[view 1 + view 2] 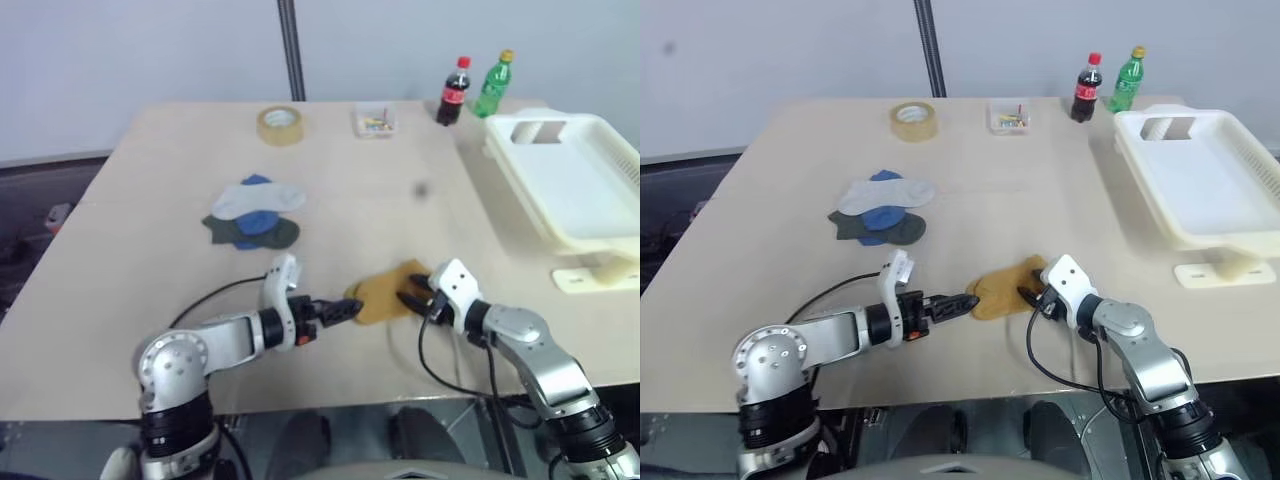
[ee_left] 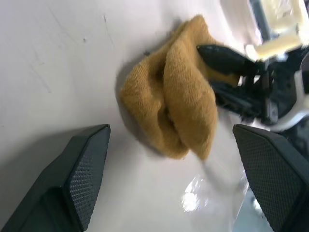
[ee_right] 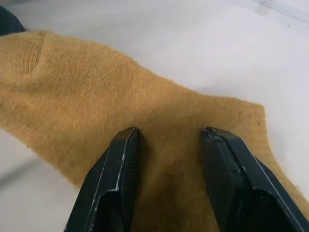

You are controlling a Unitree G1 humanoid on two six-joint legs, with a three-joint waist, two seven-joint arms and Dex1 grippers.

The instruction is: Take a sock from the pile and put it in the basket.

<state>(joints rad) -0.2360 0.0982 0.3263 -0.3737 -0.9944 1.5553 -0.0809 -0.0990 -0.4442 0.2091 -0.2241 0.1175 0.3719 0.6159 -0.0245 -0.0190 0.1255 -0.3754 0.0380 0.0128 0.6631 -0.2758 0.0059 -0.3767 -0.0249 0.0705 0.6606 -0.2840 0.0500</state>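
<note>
Roughly mid-task: basket (image 1: pixel 575 185) sitting at right edge of frame with no sock showing in it, pile (image 1: pixel 252 212) lying left of centre, one yellow sock (image 1: pixel 388 292) lying apart on the table (image 1: pixel 150 260) at lower centre. Left gripper (image 1: pixel 343 310) is gaping wide, gripping nothing; right gripper (image 3: pixel 169 145) is standing half open, fingers pressing on the sock. Wrist views are showing the sock bunched and the finger gaps; head views are showing them less clearly.

Pile (image 1: pixel 254 212) lies left of the basket (image 1: pixel 520 178), well apart.
</note>
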